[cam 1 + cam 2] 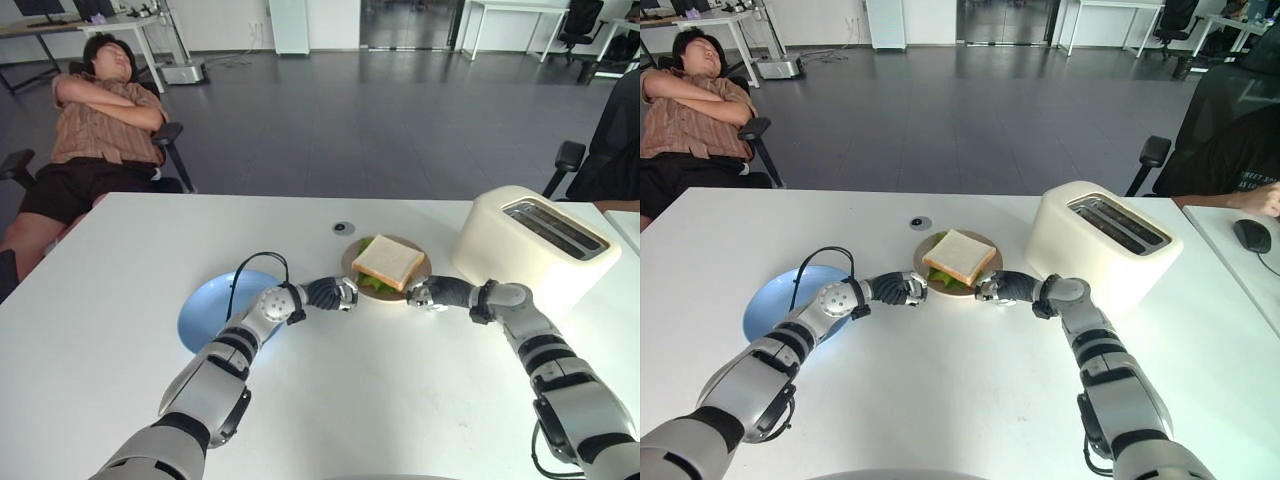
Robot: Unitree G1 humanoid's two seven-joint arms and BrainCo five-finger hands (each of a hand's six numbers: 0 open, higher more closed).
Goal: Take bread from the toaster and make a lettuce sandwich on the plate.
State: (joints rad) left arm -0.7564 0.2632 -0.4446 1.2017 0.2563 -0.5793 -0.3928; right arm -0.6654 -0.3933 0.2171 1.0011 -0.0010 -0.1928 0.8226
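Note:
A slice of bread (388, 262) lies on green lettuce (372, 285) on a small brown plate (418, 274) at the middle of the white table. The cream toaster (530, 246) stands to the plate's right, its slots looking empty. My left hand (330, 293) sits at the plate's near left rim with fingers curled, and my right hand (430, 293) sits at its near right rim, also curled. I cannot tell whether either hand touches the plate. Neither holds bread or lettuce.
An empty blue plate (205, 310) lies at the left, partly under my left forearm. A small round grommet (343, 228) is set in the table behind the brown plate. At the far right, on a neighbouring desk, lies a computer mouse (1251, 235).

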